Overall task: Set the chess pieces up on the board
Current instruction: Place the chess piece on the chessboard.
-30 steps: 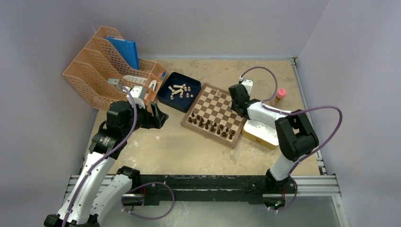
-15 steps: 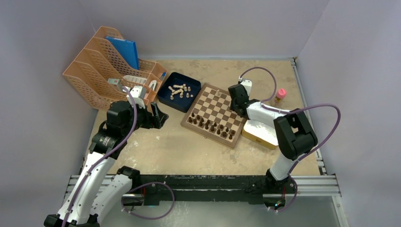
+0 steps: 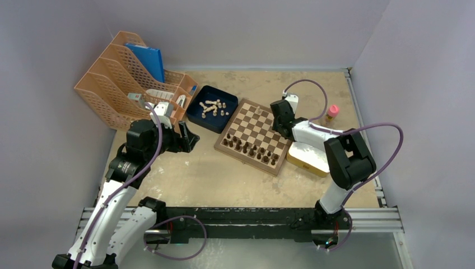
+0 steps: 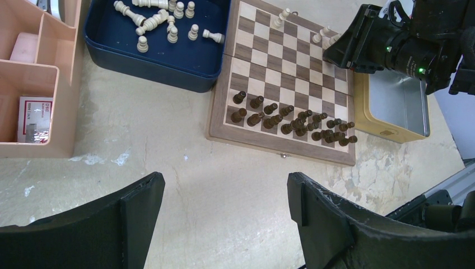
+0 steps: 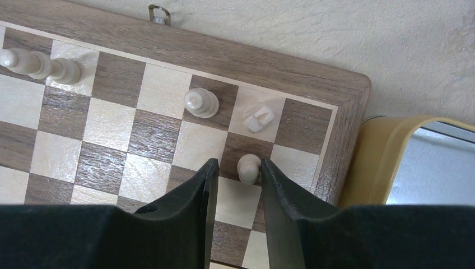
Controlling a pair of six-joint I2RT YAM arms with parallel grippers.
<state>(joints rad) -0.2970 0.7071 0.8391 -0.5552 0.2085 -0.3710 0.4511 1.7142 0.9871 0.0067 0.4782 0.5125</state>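
Observation:
The board [image 3: 255, 131] lies mid-table. Several light chess pieces [image 3: 213, 106] lie loose in a dark blue tray [image 4: 151, 75]. My right gripper [image 5: 239, 163] hovers low over the board's far right corner, open a little. A light pawn [image 5: 248, 168] stands on a dark square at its tips, against the right finger and apart from the left one. A rook [image 5: 258, 118] and another light piece [image 5: 201, 102] stand on the edge row, and a tall one [image 5: 39, 64] stands there too. My left gripper [image 4: 224, 185] is open over bare table, nothing between its fingers.
Dark brown pieces [image 4: 291, 120] fill the board's near rows. A yellow-rimmed tin [image 3: 308, 156] sits against the board's right side, under my right arm. An orange file organiser [image 3: 129, 78] stands at the back left, a pink-capped bottle [image 3: 333, 112] at the back right.
My right gripper's jaws have spread slightly. Both arms have otherwise stayed where they were.

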